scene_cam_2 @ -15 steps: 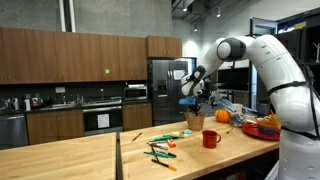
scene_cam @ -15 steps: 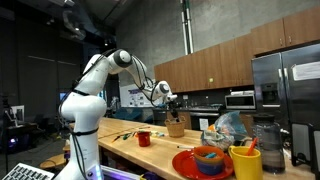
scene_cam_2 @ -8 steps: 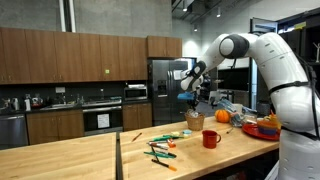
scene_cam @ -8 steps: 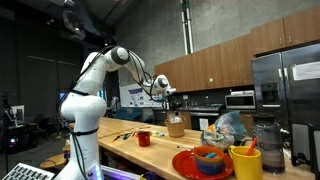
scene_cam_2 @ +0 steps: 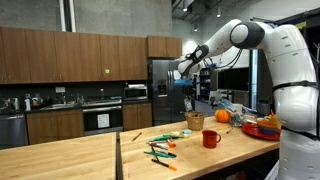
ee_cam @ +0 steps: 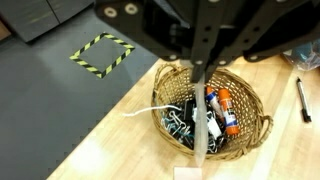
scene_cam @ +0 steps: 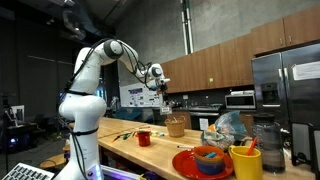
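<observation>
Pincer (ee_cam: 203,62) clenched on a thin, flat, pale packet (ee_cam: 202,120). Packet hanging straight down from the fingertips, lower end directly over the wicker basket (ee_cam: 168,82), clear of its contents. Arm raised well above the wooden counter (scene_cam_2: 80,155) in both exterior views. Basket round, two small handles, sitting at the far edge of the counter. Inside: two orange glue sticks, dark clip-like bits, a loose white cord (ee_cam: 140,109) trailing over the left rim. Loose pen (ee_cam: 301,98) on the counter right of the basket. Red mug (scene_cam_2: 210,139) nearer than the basket, contents unseen; scattered pens (scene_cam_2: 163,150) left of it. At the near end in an exterior view, red plate (scene_cam: 180,160) bearing a striped bowl (scene_cam: 208,158), yellow cup (scene_cam: 245,163) just right.
</observation>
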Motion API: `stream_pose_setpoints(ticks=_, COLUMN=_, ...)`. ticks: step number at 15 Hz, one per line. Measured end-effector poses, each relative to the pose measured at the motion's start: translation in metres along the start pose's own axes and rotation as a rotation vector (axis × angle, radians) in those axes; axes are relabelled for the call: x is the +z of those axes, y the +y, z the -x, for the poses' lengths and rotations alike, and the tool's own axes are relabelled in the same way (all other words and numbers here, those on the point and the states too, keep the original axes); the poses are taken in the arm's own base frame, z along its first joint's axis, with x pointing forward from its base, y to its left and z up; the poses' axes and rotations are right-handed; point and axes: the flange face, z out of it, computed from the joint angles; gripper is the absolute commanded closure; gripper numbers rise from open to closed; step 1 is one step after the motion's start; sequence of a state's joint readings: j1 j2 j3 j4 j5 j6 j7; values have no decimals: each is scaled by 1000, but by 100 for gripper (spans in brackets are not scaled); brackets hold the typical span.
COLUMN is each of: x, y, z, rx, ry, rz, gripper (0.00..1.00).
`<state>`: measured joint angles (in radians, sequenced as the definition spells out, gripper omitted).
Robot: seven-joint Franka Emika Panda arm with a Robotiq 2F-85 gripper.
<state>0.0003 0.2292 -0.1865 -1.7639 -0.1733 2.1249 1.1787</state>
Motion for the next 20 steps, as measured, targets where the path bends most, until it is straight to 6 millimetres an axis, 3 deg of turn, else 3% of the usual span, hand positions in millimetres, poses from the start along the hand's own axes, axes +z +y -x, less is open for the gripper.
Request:
stream_pose_setpoints(ticks=3, x=-23, y=1, z=22, rx=-106, ry=-74, rz=5, gripper=99)
stream_pose_setpoints(ticks=4, x=-29, y=3, z=30, rx=-149, ry=-107, rz=13, gripper=72)
stream_pose_setpoints(ticks=6, x=-36, y=6, z=43, rx=-224, ry=-154, rz=33, gripper=67)
stream_pose_setpoints(ticks=10, x=-33, y=10, z=47, rx=-253, ry=-171, rz=65, gripper=41)
stream_pose_setpoints(ticks=13, x=-18, y=14, z=31, rx=-220, ry=-147, rz=89, gripper=21)
stream_pose_setpoints(ticks=16, x=10, y=23, z=5, rx=-162, ry=-105, rz=136, gripper=2)
stream_pose_setpoints(ticks=20, x=62, y=37, z=-18, rx=-78, ry=-101, rz=219, gripper=0)
